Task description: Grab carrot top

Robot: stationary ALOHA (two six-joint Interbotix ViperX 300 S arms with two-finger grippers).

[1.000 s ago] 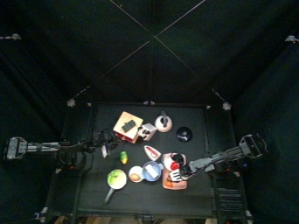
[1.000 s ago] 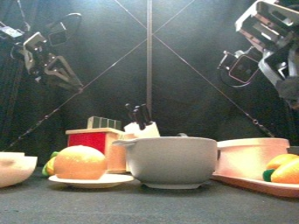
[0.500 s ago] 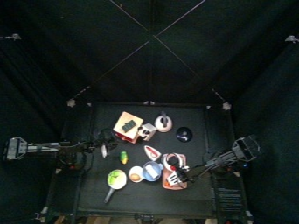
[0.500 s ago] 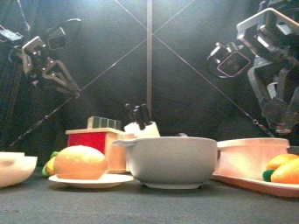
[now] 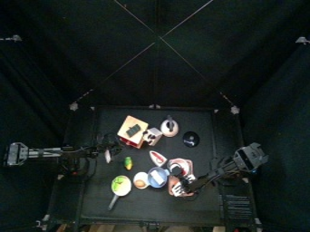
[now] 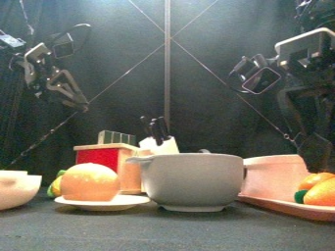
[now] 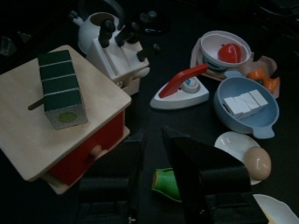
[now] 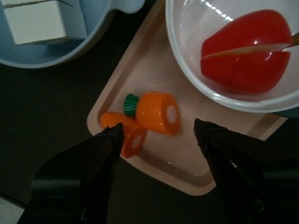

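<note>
The carrot [image 8: 153, 115] is a small orange stub with a green end [image 8: 132, 103]. It lies on a tan tray [image 8: 176, 162] beside a pink bowl [image 8: 187, 52] that holds a red item [image 8: 247, 48]. My right gripper [image 8: 158, 166] is open. It hangs just above the tray with its jaws on either side of the carrot, not touching it. In the top view the right gripper [image 5: 184, 186] is over the tray at the table's front right. My left gripper [image 7: 162, 175] is open and empty, and rests over the table's left [image 5: 103, 156].
A blue bowl [image 8: 59, 35] with white cubes sits next to the tray. A red-and-wood box [image 7: 65, 109], a knife block [image 7: 111, 44], a red-and-white toy iron [image 7: 181, 86] and a small green vegetable [image 5: 127, 163] are in mid-table. A white pan [image 6: 194, 179] and a plate with an egg [image 6: 89, 182] stand at the front.
My right arm has come down and opened its gripper over the tray and the carrot. The left arm has not moved.
</note>
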